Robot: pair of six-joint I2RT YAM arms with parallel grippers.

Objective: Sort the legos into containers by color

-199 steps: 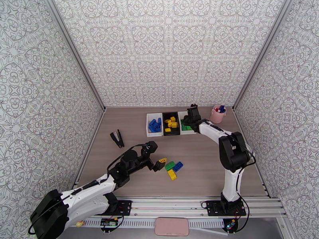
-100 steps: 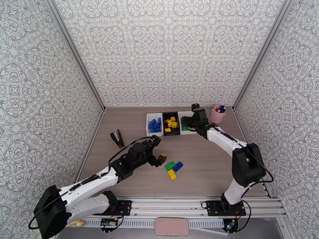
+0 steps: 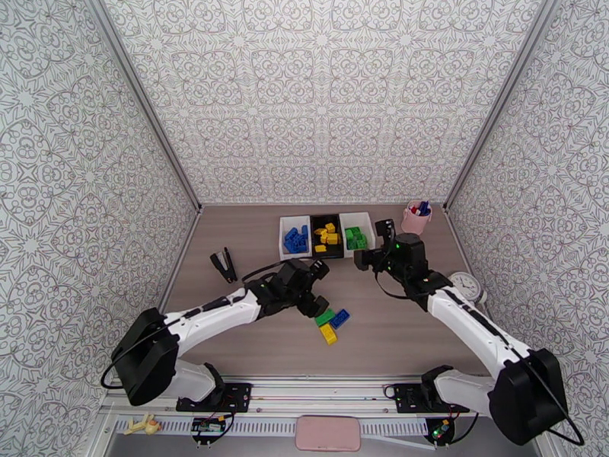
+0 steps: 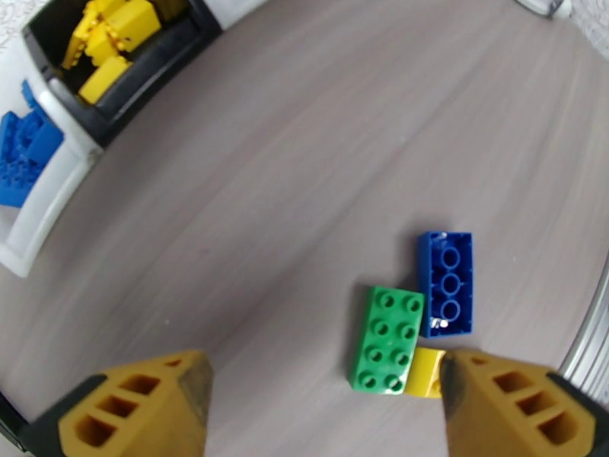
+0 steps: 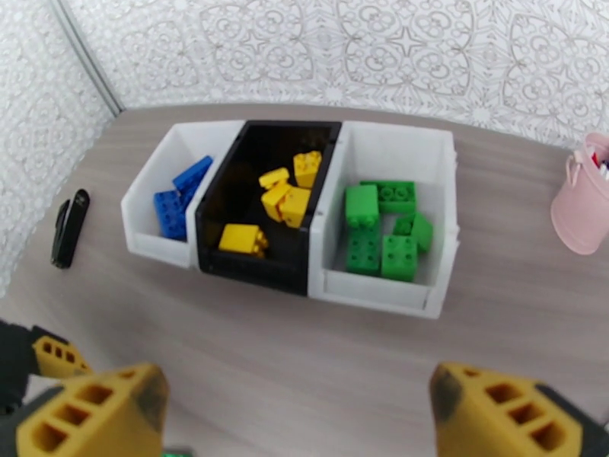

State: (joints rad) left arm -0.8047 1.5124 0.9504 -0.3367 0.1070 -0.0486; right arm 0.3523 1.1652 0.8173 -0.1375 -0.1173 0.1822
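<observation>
Wood tbl (image 3: 381, 344) | L gripper (image 4: 323, 390) spread, empty; green brick (image 4: 387, 339) flanked by blue (image 4: 446, 282) at 2, yellow (image 4: 425, 372) at 5 | R gripper (image 5: 297, 397) spread, empty; bins (image 5: 381, 295) seen at 12

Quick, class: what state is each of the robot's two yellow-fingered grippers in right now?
Left yellow-fingered gripper: open, holding nothing.
Right yellow-fingered gripper: open, holding nothing.

The yellow brick (image 4: 423, 372) was partly hidden behind a finger (image 4: 518, 413) of the left hand (image 4: 323, 394); the pink cup (image 5: 585, 199) and a white bin (image 4: 46, 215) were cut off at picture edges.
</observation>
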